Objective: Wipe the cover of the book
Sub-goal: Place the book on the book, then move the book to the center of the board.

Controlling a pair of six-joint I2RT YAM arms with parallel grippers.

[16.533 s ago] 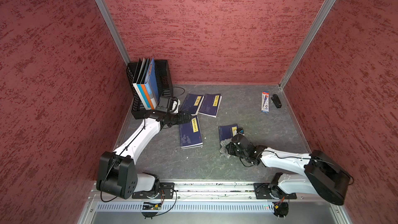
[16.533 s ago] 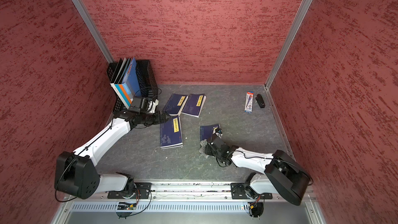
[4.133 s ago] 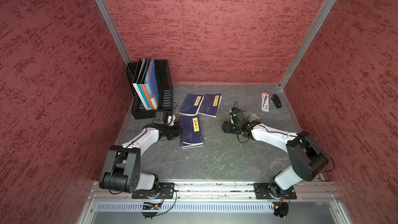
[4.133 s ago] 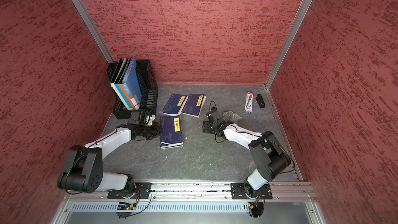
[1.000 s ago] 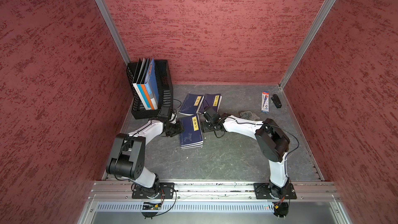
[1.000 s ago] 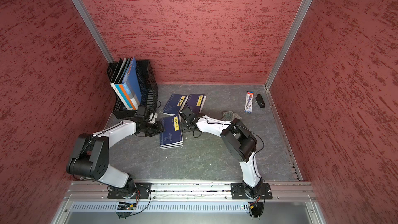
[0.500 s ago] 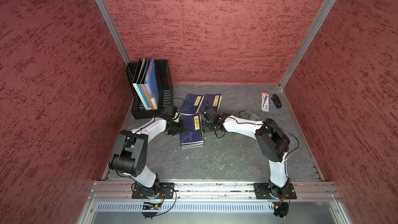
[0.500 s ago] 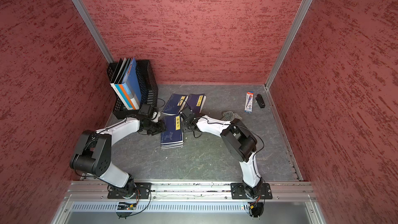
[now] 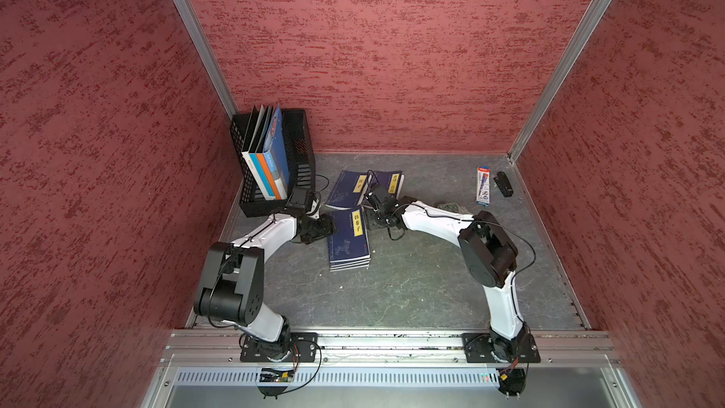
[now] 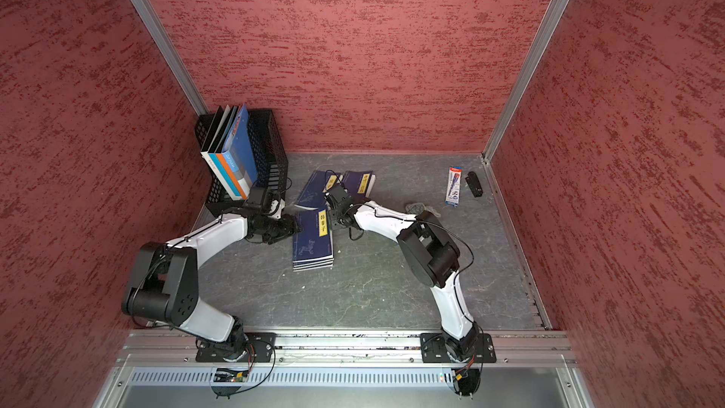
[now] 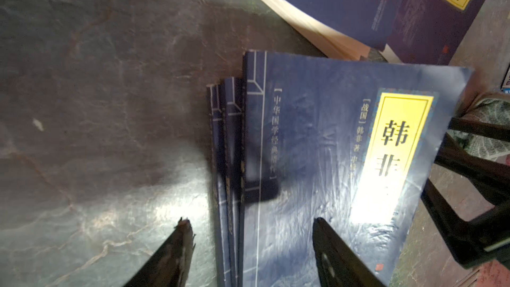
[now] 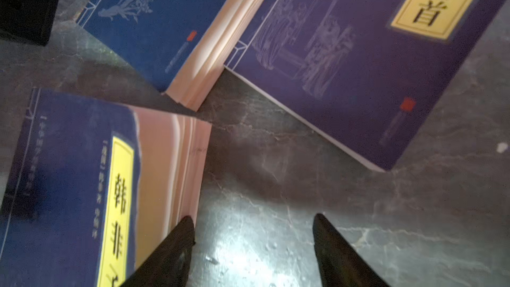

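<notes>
3 red, rough-textured walls (image 9: 372, 52) enclose a grey, marbled tabletop (image 9: 412, 288). Aluminium corner posts (image 9: 196, 33) rise at 11 and 1 o'clock; a metal rail (image 9: 392, 341) runs along 6 o'clock. Light glares off the tabletop.

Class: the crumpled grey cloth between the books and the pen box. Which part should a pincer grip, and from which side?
Probably a raised fold of the cloth, from straight above: it lies limp and bunched on the floor, offering no stiff edge, and the right arm crowds its near side.
</notes>
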